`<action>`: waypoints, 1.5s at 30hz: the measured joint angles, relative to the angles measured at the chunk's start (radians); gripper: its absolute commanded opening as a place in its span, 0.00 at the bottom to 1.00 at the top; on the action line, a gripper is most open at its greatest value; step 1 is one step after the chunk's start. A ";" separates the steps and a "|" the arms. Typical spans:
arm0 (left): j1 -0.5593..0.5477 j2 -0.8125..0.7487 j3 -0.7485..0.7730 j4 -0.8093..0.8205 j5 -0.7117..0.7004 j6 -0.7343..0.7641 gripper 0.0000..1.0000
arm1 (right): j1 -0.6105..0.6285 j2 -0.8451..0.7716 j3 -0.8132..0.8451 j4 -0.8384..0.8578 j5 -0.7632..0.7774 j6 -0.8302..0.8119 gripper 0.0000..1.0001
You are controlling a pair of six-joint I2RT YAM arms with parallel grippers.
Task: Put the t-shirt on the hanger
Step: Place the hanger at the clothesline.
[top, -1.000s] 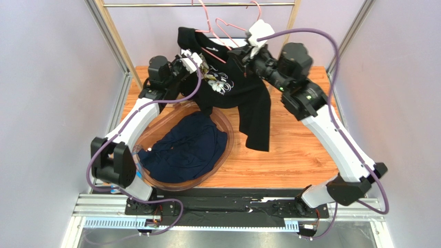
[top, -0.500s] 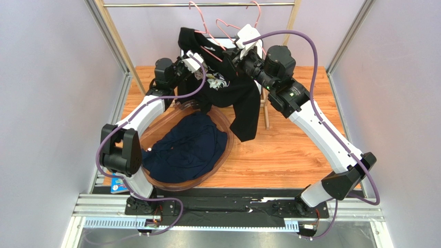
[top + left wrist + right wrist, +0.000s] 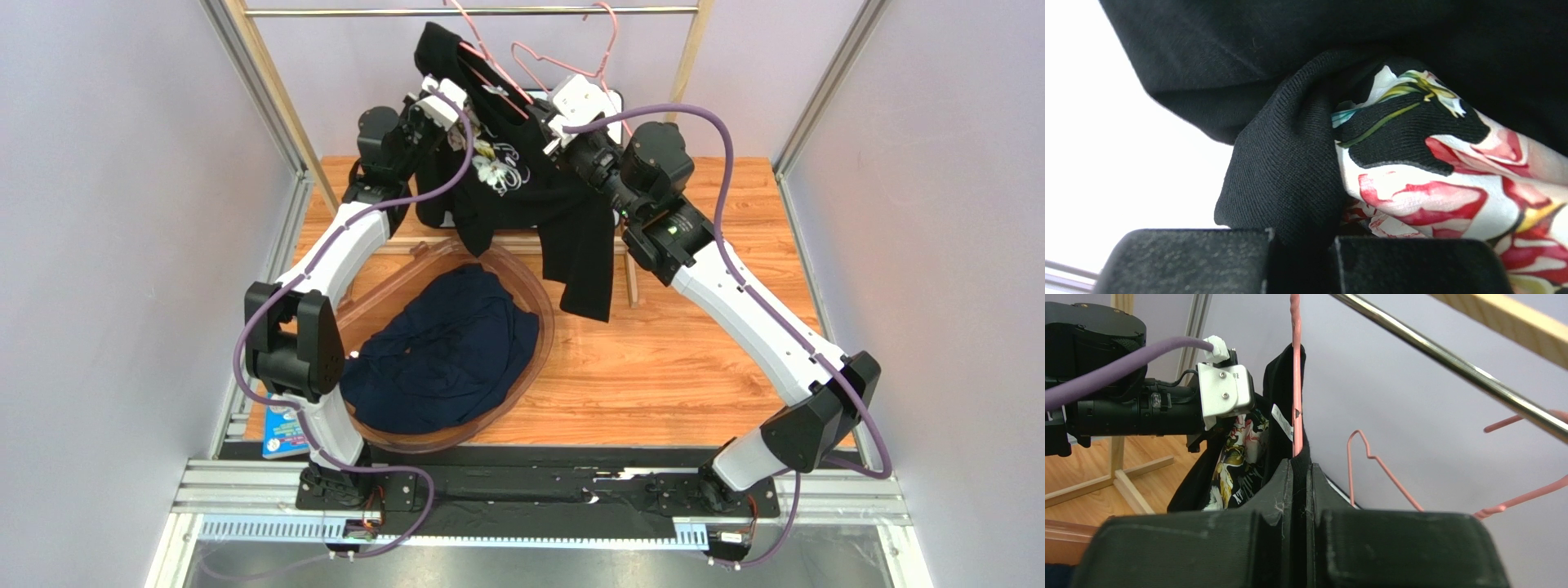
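Beneath the rail [image 3: 368, 11] at the frame's top, left pincer [image 3: 1300, 260] and right pincer [image 3: 1301, 473] both clamp the t-shirt [image 3: 577, 233] tight, apparently mid-threading onto the hanger [image 3: 1294, 367]; next, its shoulders likely need easing over the wire.

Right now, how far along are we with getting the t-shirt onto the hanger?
Done: the t-shirt is held up by both grippers, with the hanger wire running into its fabric. In hand: the left gripper and right gripper are both shut on black cloth. Left: the shirt hangs bunched, one end dangling, not spread over the hanger's shoulders.
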 measured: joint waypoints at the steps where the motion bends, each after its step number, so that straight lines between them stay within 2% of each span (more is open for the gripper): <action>1: 0.001 0.004 0.014 0.002 -0.004 -0.010 0.00 | 0.000 0.001 0.000 0.011 0.000 -0.009 0.00; 15: 0.005 0.089 0.068 0.030 -0.055 -0.030 0.00 | -0.003 0.101 -0.003 0.163 -0.020 -0.196 0.00; 23: 0.009 0.118 0.117 0.026 -0.059 -0.030 0.00 | -0.014 0.161 0.002 0.203 0.013 -0.205 0.00; 31: 0.019 0.118 0.120 0.026 -0.058 -0.026 0.00 | -0.024 0.224 0.076 0.199 0.031 -0.179 0.00; 45: 0.063 0.117 0.038 0.031 -0.055 0.000 0.00 | -0.025 0.260 0.129 0.148 0.019 -0.166 0.00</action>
